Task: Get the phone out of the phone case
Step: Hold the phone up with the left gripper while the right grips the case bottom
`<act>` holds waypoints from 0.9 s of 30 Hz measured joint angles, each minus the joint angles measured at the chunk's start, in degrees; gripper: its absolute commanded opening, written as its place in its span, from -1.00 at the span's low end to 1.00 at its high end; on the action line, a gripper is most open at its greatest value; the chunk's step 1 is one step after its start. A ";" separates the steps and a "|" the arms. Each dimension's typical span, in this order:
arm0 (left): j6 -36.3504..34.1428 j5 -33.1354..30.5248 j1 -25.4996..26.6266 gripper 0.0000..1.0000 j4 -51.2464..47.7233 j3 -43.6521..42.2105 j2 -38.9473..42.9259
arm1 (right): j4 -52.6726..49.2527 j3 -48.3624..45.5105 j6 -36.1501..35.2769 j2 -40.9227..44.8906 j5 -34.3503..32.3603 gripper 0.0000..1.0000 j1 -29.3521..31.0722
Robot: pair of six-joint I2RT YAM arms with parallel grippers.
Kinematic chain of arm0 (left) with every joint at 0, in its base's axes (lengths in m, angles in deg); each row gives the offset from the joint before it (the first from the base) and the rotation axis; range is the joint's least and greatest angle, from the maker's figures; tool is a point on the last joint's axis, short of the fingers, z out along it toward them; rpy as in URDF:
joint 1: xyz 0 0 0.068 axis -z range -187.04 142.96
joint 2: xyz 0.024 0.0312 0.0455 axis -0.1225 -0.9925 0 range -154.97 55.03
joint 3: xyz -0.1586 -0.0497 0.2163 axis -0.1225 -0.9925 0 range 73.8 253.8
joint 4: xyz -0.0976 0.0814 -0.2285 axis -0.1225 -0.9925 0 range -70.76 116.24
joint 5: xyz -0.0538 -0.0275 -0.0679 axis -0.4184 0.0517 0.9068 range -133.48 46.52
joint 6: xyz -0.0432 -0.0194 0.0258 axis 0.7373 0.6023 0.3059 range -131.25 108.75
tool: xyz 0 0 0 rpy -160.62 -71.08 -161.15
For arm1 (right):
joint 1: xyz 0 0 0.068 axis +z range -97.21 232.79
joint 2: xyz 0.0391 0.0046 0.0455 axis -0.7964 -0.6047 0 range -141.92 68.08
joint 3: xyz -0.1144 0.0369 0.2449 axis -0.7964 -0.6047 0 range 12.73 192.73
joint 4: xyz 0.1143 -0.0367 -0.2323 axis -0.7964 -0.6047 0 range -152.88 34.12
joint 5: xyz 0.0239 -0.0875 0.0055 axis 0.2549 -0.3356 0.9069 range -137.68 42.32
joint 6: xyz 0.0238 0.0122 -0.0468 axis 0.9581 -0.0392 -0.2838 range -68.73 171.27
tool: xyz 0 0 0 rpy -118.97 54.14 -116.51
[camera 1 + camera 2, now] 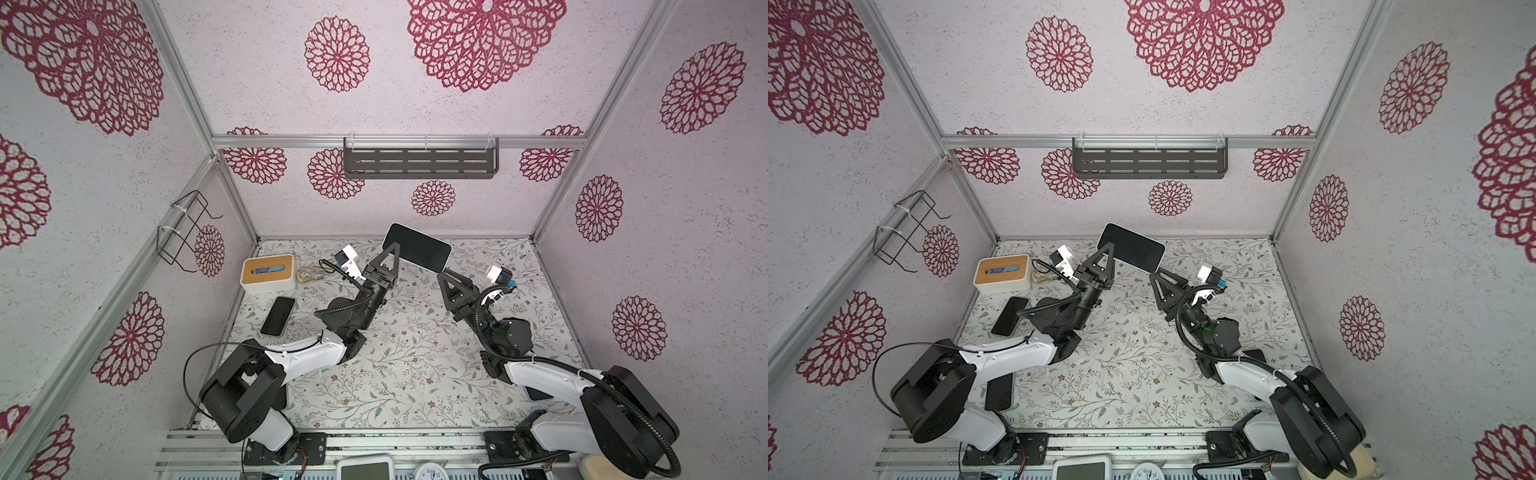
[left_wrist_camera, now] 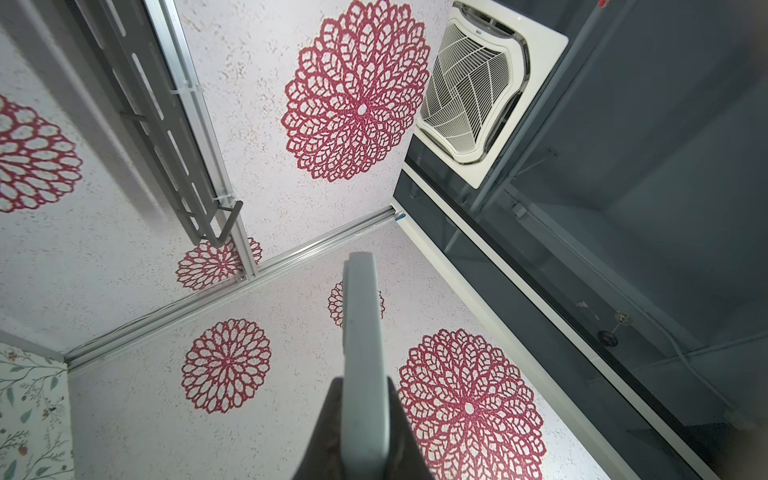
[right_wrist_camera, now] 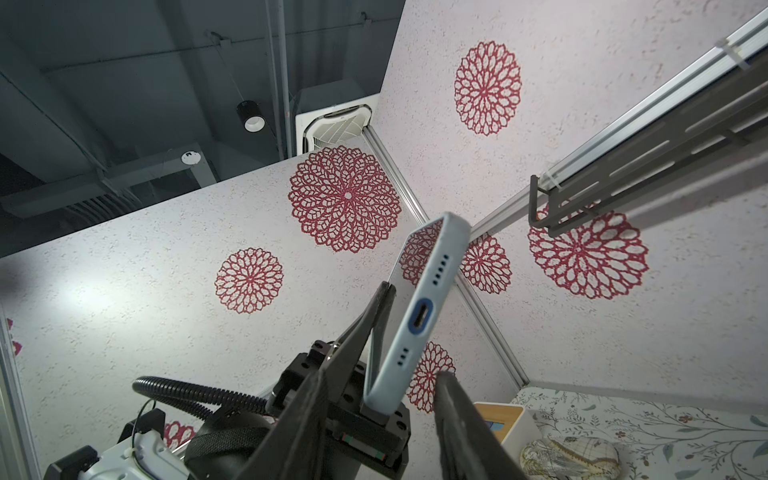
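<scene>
The phone [image 1: 417,247] is lifted off the table, dark screen up, still in its pale blue phone case [image 3: 419,307]. In both top views my left gripper [image 1: 394,249] is shut on the long edge near its left end. In the left wrist view the case's edge [image 2: 363,332] runs up between the jaws of the left gripper [image 2: 365,380]. My right gripper [image 1: 444,272] is at the phone's other end, the one with the charging port. In the right wrist view my right gripper [image 3: 382,376] stands open, a finger on each side of that end with a gap on both sides.
A white box with a wooden top [image 1: 269,274] stands at the back left, with a clear netted item [image 1: 309,274] beside it. A black phone [image 1: 277,316] lies on the floral table [image 1: 415,365]. A dark shelf [image 1: 419,158] hangs on the back wall and a wire rack [image 1: 187,232] on the left wall.
</scene>
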 measured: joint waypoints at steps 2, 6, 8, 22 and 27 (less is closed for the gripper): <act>-0.02 0.00 0.09 -1.00 0.04 -0.02 0.00 | 0.00 0.00 0.31 -0.13 0.11 -0.27 0.00; -0.24 0.00 0.20 -1.00 0.04 -0.02 0.00 | 0.02 0.00 0.74 -0.24 0.31 -0.38 0.00; -0.35 0.00 0.26 -1.00 0.07 0.00 0.00 | 0.02 0.00 0.74 -0.24 0.50 -0.42 0.00; -0.17 -0.17 0.57 -1.00 1.36 0.00 0.00 | -0.13 1.38 2.32 -0.22 1.25 -0.83 0.15; 1.57 -0.13 0.31 -1.00 -6.54 1.44 1.92 | -2.51 1.36 1.53 0.70 1.62 -0.83 -0.13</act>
